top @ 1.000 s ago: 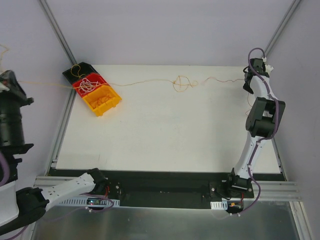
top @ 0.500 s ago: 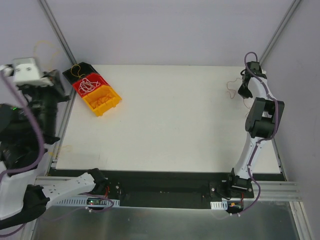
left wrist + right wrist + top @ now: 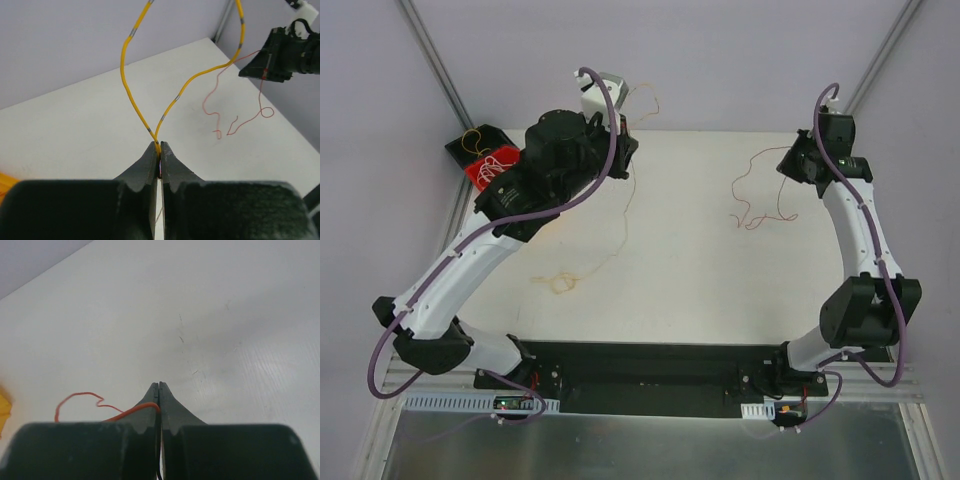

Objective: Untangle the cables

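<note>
My left gripper is raised over the back middle of the table, shut on a yellow cable at its tips. Two strands rise from the jaws. In the top view the yellow cable hangs down to a small coil on the table. At the back right, my right gripper is shut on a thin red cable, pinched at its tips. The red cable drapes left and down onto the table. The two cables hang apart.
A black bin and a red bin with a white cable in it stand at the back left, partly behind the left arm. Metal frame posts rise at both back corners. The table's near edge runs along the arm bases.
The left arm has swung from outside the left edge to over the back middle, carrying the yellow cable. The right gripper moved inward with the red cable. The strands have come apart.
</note>
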